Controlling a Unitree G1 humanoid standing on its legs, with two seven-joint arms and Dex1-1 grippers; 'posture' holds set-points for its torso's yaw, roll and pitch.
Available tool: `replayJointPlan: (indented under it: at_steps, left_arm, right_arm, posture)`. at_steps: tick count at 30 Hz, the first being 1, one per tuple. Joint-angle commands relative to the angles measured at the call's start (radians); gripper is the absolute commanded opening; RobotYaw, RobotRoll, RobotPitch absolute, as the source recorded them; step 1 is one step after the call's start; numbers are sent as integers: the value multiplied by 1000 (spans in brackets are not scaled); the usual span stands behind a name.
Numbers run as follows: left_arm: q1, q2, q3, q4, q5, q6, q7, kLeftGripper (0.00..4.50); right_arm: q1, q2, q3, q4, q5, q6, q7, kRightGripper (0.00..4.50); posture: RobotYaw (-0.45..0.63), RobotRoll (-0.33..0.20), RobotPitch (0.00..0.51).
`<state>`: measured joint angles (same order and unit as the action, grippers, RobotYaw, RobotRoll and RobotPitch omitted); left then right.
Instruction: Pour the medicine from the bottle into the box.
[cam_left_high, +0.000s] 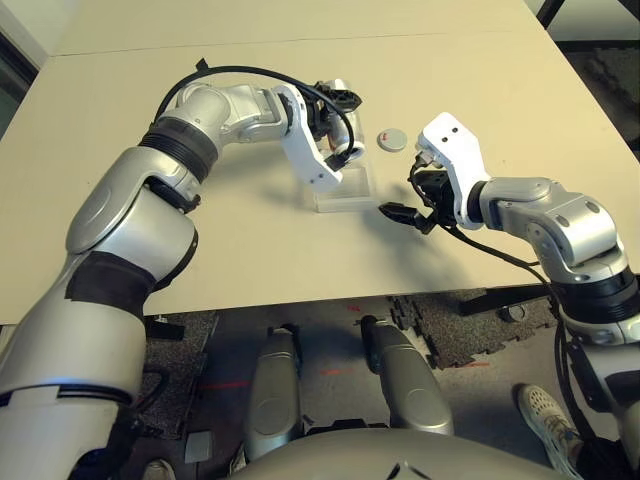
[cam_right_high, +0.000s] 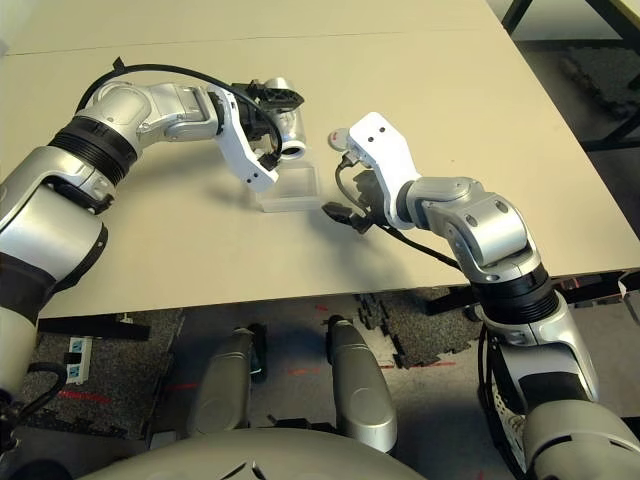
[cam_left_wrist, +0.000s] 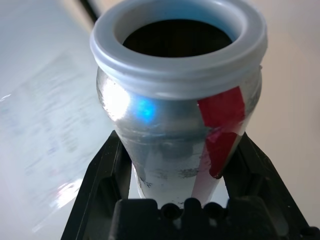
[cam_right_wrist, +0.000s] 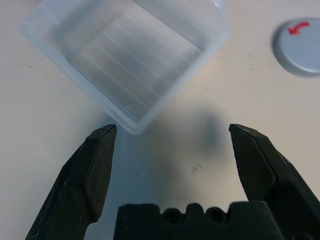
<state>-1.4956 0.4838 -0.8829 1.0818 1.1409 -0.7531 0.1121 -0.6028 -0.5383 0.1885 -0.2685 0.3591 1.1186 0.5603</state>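
The bottle (cam_left_wrist: 180, 100) was pinched between the fingers of the left gripper (cam_right_high: 277, 128), uncapped and tipped over, its open mouth held just above the far side of the box (cam_right_wrist: 131, 55). The box was set on the table (cam_left_high: 240, 250), and no pill could be made out in it. The right gripper (cam_right_wrist: 172, 150) was held just beside the box, apart from it, its jaws spread wide. The cap (cam_left_high: 392, 138) was lying near the box, beyond it.
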Motion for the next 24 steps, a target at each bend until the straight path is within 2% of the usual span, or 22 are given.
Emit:
replayJointPlan:
  at_steps: [1,12,17,18,21,22,24]
  left_arm:
    - [-16,-25,-20,40,23,-9,38,2764]
    - [5,-3,-124,-13,157,5,160,2764]
    - [7,-14,-122,-35,156,-10,156,2764]
    - [8,-18,-106,-35,132,-26,141,2764]
    - [46,-35,39,41,-79,-82,-23,2764]
    - [63,-46,101,67,-167,-78,-110,2764]
    - [102,-92,281,107,-408,-10,-318,2764]
  right_arm:
    - [15,3,-7,-4,-2,-4,-5,4500]
    - [-1,-5,1,11,0,-9,10,4500]
    - [-14,0,6,22,-1,-9,17,4500]
    - [-16,1,6,22,-1,-8,17,4500]
    - [-16,4,3,16,2,-1,15,4500]
    - [-15,4,2,15,2,1,15,4500]
    - [-11,4,0,8,4,8,12,4500]
  posture:
    - [6,0,178]
    - [42,0,183]
    - [48,0,188]
    - [43,0,190]
    - [40,0,191]
    - [38,0,192]
    - [30,0,194]
